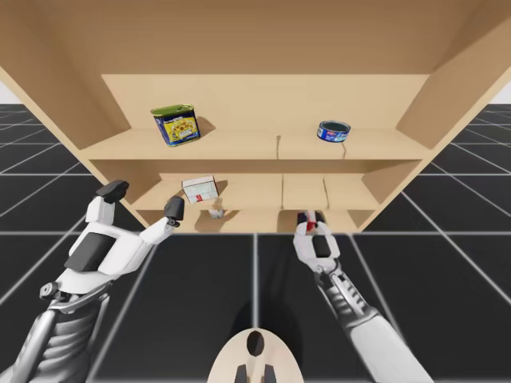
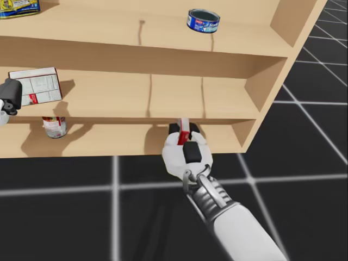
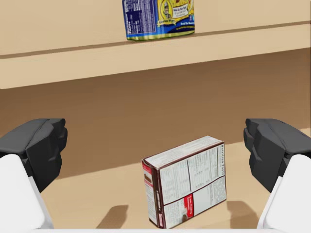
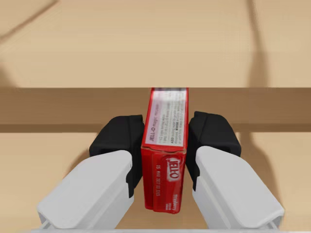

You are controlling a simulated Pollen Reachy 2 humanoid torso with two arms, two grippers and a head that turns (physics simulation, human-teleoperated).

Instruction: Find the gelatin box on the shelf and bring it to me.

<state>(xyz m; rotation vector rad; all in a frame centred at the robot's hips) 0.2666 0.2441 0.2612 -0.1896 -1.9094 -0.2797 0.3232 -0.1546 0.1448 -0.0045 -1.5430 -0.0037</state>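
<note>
Status: right gripper is clamped on the red gelatin box, one finger flat on each broad face. The box sits edge-on across its thin dimension, which suits the short finger span and should hold it against twisting. Box and gripper are at the near lip of the lowest board of the shelf, right of centre. Can't tell whether the box rests on the board or is already lifted clear.

Left gripper is spread wide with nothing in it. It's lined up on the white box on the middle board, left side, and isn't touching it. Looks like a decoy, not the target.

Other items are well apart from the grasp:
- blue and yellow can, top board, left
- flat blue can, top board, right
- small red and white can, lowest board, left

Judgement: grasp done, carry remains. Next move is probably a straight pull toward the near side, staying under the middle board's edge.
</note>
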